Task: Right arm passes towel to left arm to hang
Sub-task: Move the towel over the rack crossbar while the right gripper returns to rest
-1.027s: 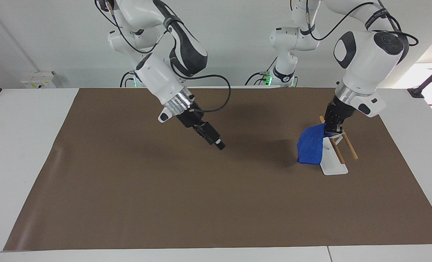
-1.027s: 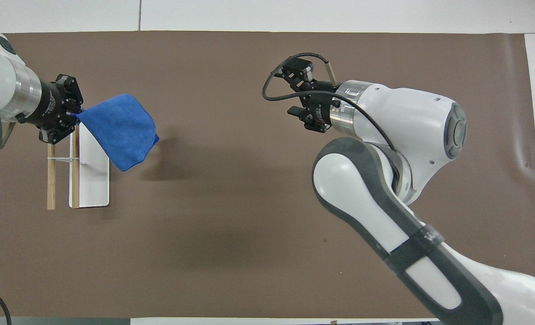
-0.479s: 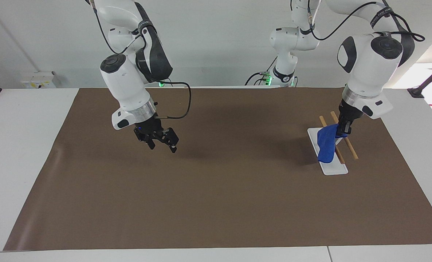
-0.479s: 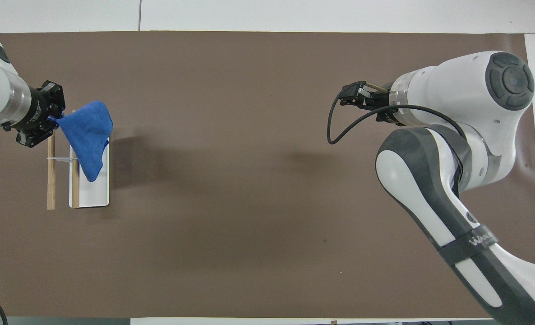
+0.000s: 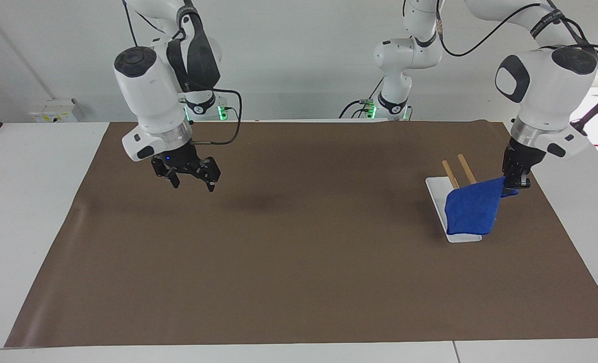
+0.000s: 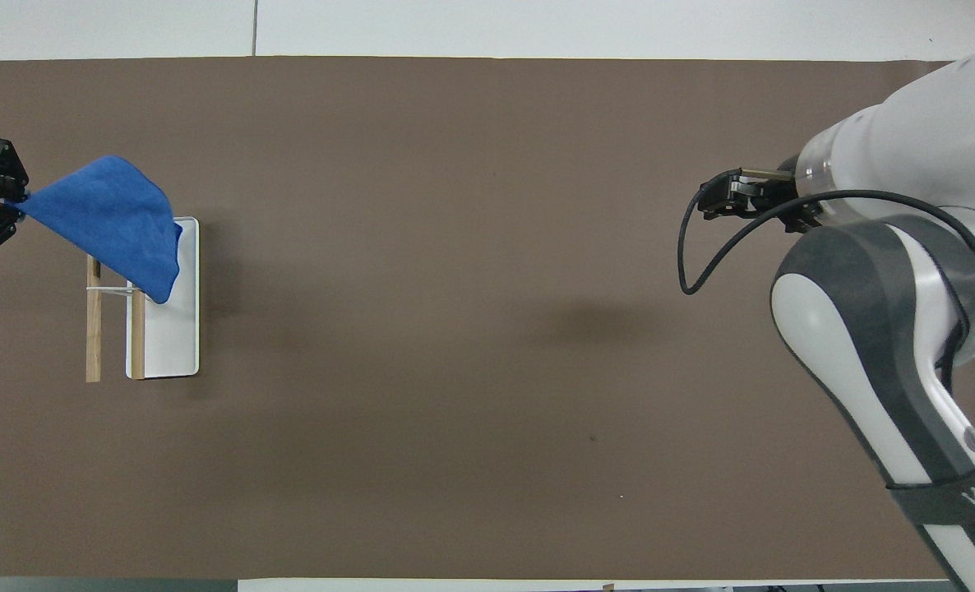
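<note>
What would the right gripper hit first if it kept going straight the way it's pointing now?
The right gripper points roughly straight down, so it would most likely meet the bare brown mat first. Nothing else shows under it. The towel and rack sit at the left arm's end.

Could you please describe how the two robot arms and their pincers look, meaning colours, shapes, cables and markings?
Both arms are glossy white with rounded joints, dark grey panels and a silver ring at the wrist. The right pincer is black, shows a small blue light, and has a black cable looping to its wrist. The left pincer is black, without light. A dark band with white lettering wraps each arm. Green lights glow at the bases.
</note>
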Controlling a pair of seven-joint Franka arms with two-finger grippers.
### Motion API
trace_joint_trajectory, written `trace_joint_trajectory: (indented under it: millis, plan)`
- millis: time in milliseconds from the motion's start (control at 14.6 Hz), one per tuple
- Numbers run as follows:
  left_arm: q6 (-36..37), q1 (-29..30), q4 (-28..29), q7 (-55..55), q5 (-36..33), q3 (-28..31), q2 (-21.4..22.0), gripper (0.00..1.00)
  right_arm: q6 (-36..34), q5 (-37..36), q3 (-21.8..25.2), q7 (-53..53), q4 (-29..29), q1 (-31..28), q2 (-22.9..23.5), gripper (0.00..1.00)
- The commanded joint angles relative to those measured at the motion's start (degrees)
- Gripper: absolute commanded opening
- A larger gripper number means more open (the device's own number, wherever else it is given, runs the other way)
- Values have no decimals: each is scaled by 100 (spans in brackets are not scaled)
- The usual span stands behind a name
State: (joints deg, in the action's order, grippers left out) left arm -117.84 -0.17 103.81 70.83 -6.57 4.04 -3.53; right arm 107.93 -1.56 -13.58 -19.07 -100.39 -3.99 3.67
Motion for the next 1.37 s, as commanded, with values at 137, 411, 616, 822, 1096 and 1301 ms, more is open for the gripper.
trace_joint_trajectory:
  millis: [137, 411, 616, 822, 1096, 1301]
  plan:
    - [-449, 342, 911, 63, -108, -53, 502, 0, -1086, -222, 65, 764, 280, -392, -569, 100]
    - [-687, 412, 983, 27, -186, -44, 512, 0, -2108, -398, 1594, 851, 1353, 803, -139, 100]
    - [-722, 439, 1019, 36, -651, -44, 538, 0, -2364, -381, 1586, 992, 1469, 707, -86, 100]
    - [-889, 509, 1071, 27, -705, -53, 547, 0, -2364, -187, 1613, 1001, 1408, 724, -138, 100]
    - [-1197, 500, 1080, 27, -723, -53, 529, 0, -2338, -178, 1604, 975, 1329, 760, -209, 100]
    - [-1215, 457, 1553, 54, -723, -70, 740, 0, -2390, -178, 1595, 966, 1320, 768, -209, 100]
